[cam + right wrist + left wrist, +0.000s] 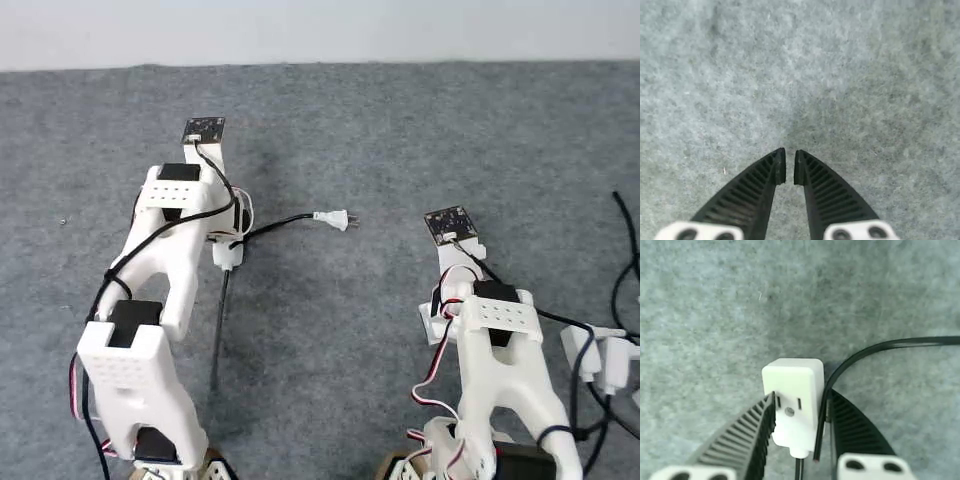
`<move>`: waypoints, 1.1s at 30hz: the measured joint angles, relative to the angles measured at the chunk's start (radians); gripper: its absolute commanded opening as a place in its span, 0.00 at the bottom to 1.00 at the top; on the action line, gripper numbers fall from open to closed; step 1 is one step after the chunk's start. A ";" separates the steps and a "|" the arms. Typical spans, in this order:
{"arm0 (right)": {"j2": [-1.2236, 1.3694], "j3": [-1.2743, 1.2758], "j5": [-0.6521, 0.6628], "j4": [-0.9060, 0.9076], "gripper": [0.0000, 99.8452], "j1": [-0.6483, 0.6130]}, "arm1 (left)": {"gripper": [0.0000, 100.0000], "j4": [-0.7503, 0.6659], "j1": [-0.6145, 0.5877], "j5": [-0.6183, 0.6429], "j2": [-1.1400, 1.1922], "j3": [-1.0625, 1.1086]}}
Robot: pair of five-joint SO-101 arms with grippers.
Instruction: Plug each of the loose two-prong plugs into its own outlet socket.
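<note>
A white outlet socket [792, 390] lies on the grey carpet with its two slots facing up. My left gripper [800, 407] is part open around it, one finger on each side. A black cable [865, 352] runs down beside the socket, against one finger. In the high view the socket [228, 256] sits under the left arm's wrist. The cable leads from there to a white two-prong plug [336, 219] lying loose on the carpet to its right. My right gripper [789, 167] hangs shut over bare carpet, holding nothing.
A thin grey lead [218, 340] trails from the socket toward the front between the arms. More white plugs and adapters [598, 357] with black cables lie at the right edge. Grey carpet [360, 120] covers the table.
</note>
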 measured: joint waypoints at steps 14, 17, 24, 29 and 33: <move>0.023 -0.029 -0.160 -0.140 0.04 -0.060 | 0.03 0.014 0.032 -0.046 -0.003 -0.002; 0.061 -0.029 -0.141 -0.149 0.04 -0.054 | 0.07 0.017 0.035 -0.052 -0.005 -0.002; 0.078 -0.035 -0.124 -0.149 0.04 -0.058 | 0.15 0.020 -0.069 -0.100 -0.003 0.000; 0.078 -0.035 -0.124 -0.149 0.04 -0.054 | 0.15 0.029 -0.176 -0.143 0.023 0.023; 0.078 -0.035 -0.124 -0.149 0.04 -0.055 | 0.15 0.094 -0.210 -0.175 0.023 -0.008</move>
